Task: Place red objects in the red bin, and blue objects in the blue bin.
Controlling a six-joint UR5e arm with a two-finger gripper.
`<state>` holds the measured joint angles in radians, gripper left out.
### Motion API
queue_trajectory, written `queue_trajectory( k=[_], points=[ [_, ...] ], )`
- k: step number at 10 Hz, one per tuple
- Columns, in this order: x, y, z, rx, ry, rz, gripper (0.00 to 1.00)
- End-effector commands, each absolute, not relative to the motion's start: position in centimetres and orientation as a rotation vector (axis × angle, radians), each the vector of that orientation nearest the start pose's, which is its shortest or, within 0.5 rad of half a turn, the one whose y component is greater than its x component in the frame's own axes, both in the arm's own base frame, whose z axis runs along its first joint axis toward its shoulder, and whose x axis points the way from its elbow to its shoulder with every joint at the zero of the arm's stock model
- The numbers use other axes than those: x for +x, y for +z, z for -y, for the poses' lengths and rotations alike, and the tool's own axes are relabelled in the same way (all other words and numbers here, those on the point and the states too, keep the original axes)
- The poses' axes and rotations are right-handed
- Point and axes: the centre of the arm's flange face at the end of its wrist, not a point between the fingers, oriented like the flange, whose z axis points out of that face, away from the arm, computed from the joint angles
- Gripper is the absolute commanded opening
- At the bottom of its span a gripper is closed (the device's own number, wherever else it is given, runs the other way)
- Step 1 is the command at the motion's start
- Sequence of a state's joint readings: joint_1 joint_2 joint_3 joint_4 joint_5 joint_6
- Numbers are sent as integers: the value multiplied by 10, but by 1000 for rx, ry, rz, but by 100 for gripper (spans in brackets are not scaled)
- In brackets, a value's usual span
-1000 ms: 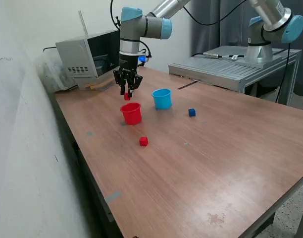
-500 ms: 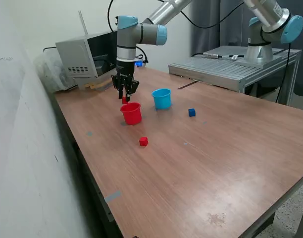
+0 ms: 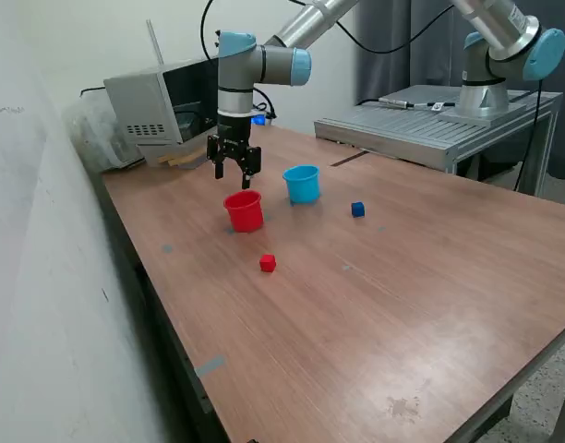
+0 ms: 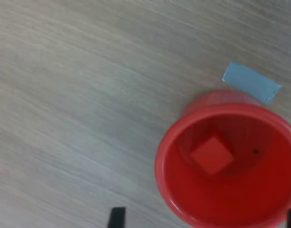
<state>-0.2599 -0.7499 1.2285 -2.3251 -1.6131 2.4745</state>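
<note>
Arm reaching down from upper right of exterior view, wrist vertical, tool (image 3: 234, 172) pointing straight down, fingers spread, holding nothing.

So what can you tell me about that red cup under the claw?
The red cup is a small round plastic-looking cup, slightly tapered, with a rim. It stands upright on the wooden table, mouth open, to the exterior view's left of a light blue cup. The wrist view shows one small red cube lying on its bottom, and a strip of blue tape on the table just beside it. The claw hangs above it, open, not touching.
</note>
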Motion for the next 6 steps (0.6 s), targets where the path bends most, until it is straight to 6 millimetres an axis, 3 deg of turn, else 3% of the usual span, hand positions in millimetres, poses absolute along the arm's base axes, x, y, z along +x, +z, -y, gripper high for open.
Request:
queue_trajectory(
  k=[1,4,6],
  points=[
    [-786,200,-53,-2652,415,-1701,100],
    [-779,201,51,-2803,397,-1474,100],
    [-772,204,115,-2959,387,-1113,100]
  ],
)
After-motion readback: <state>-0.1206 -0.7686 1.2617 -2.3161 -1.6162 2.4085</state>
